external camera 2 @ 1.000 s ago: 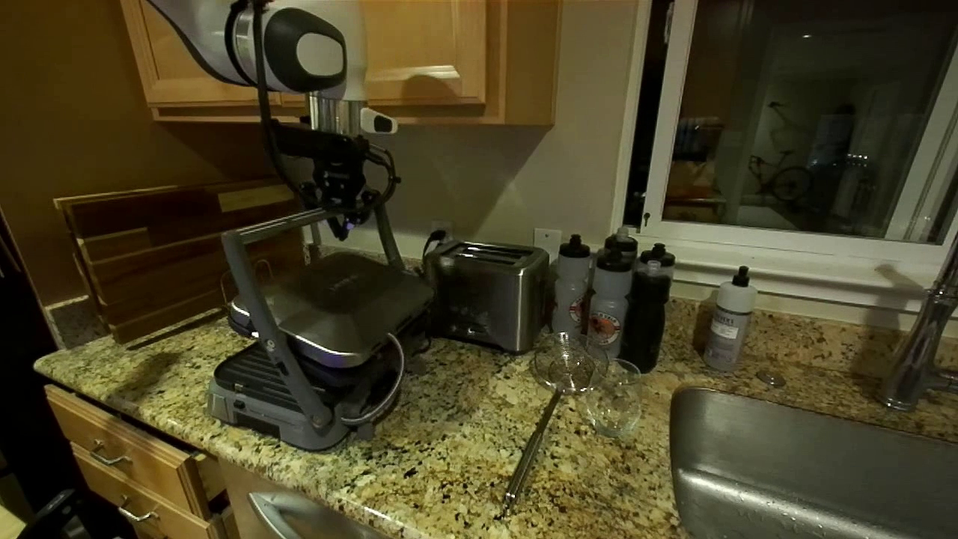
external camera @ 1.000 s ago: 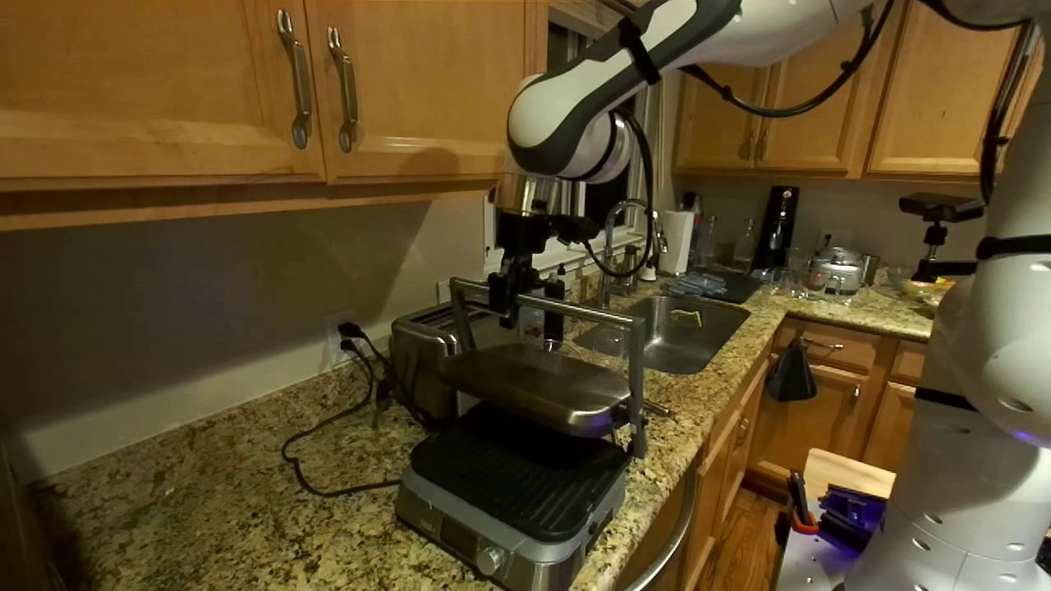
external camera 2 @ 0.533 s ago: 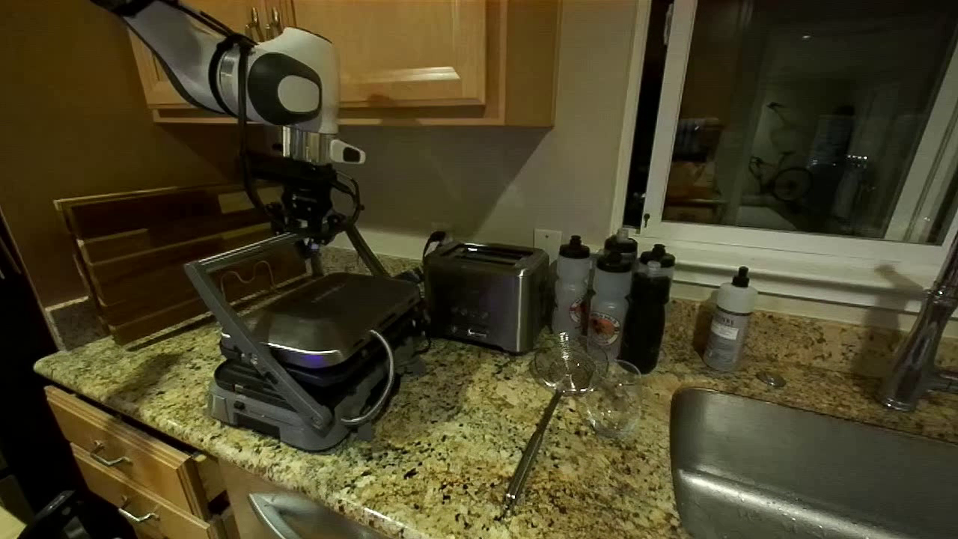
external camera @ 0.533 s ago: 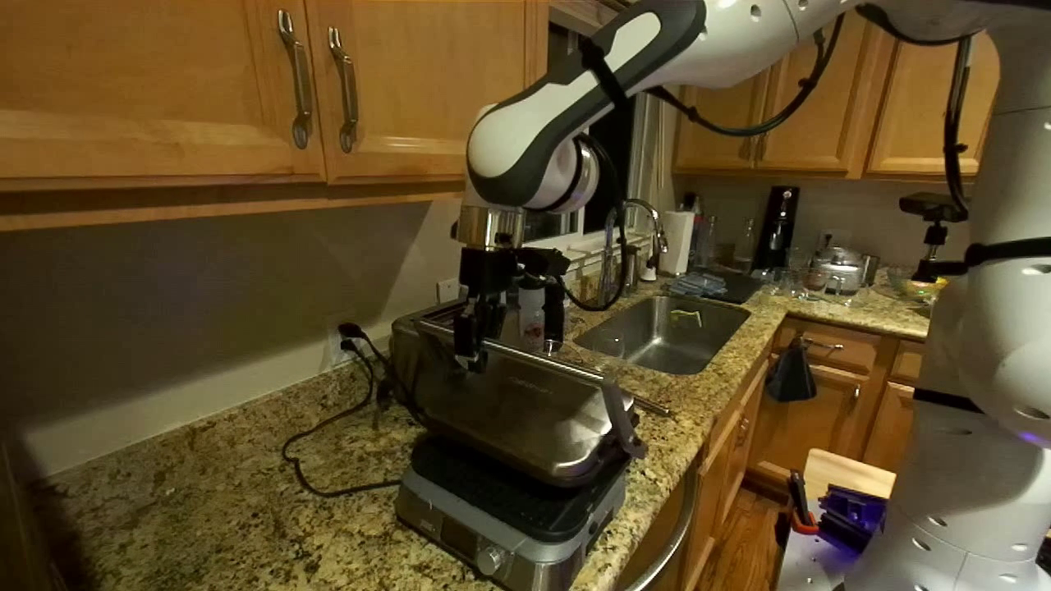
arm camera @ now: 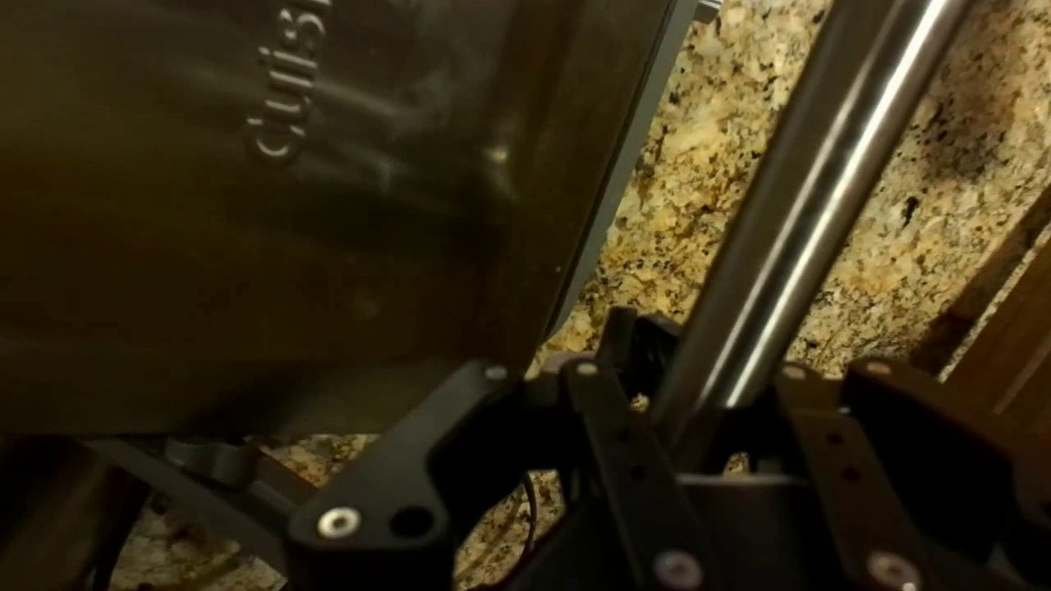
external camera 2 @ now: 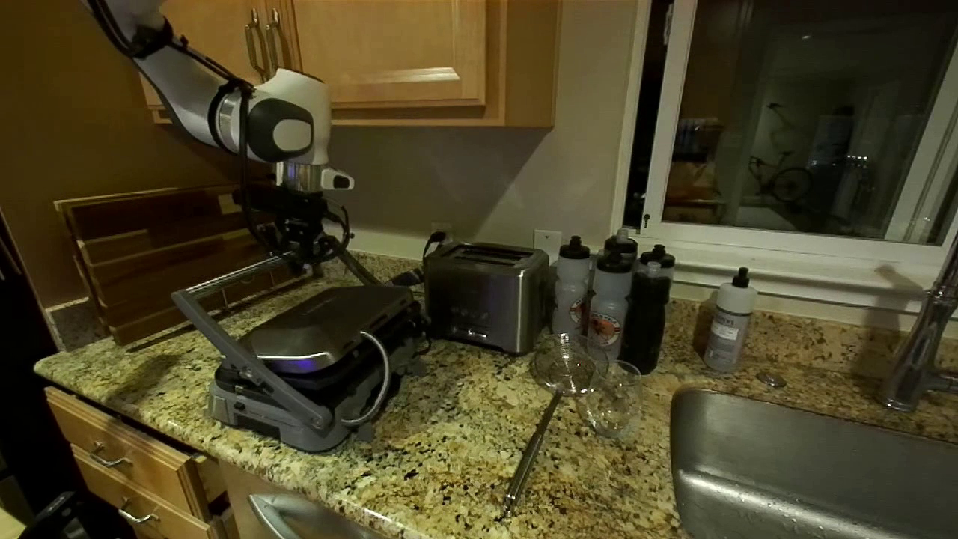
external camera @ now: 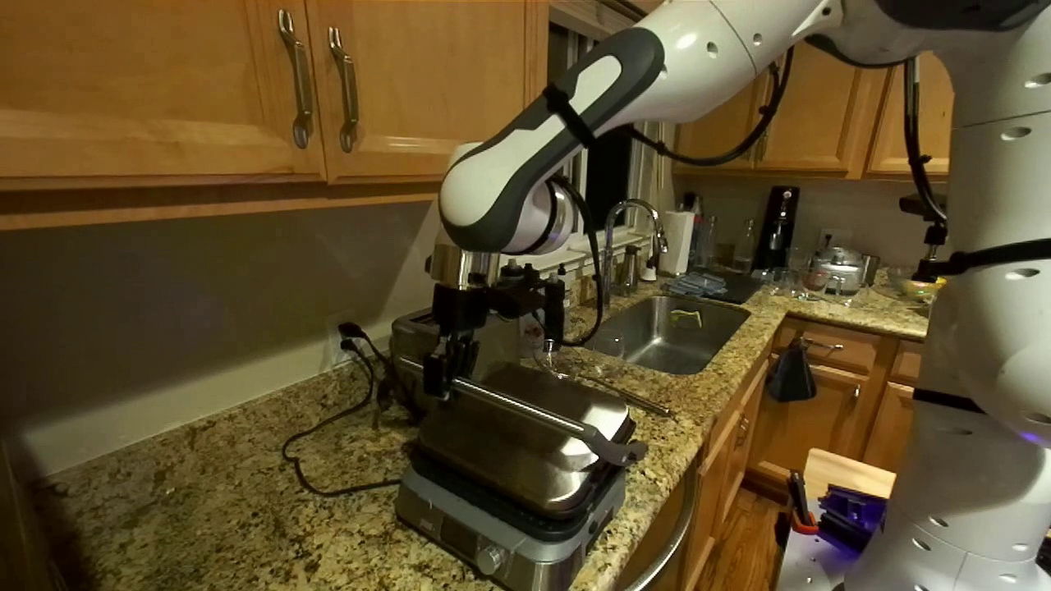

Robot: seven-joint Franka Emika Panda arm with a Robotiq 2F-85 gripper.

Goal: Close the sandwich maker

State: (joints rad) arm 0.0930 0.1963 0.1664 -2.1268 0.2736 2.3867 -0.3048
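My black two-finger gripper [external camera: 450, 377] is closed on the long steel bar handle [arm camera: 805, 205] of the wide brushed-silver sandwich maker [external camera: 501, 460] on the speckled granite counter [external camera: 213, 509]; gripping off-centre, I could skew it or slip if I push hard

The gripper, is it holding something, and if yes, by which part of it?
The gripper appears to hold the sandwich maker by its handle, near the end by the wall.

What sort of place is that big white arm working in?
A kitchen, probably in someone's home: the steel sink, wooden wall cabinets and sandwich maker all point that way.
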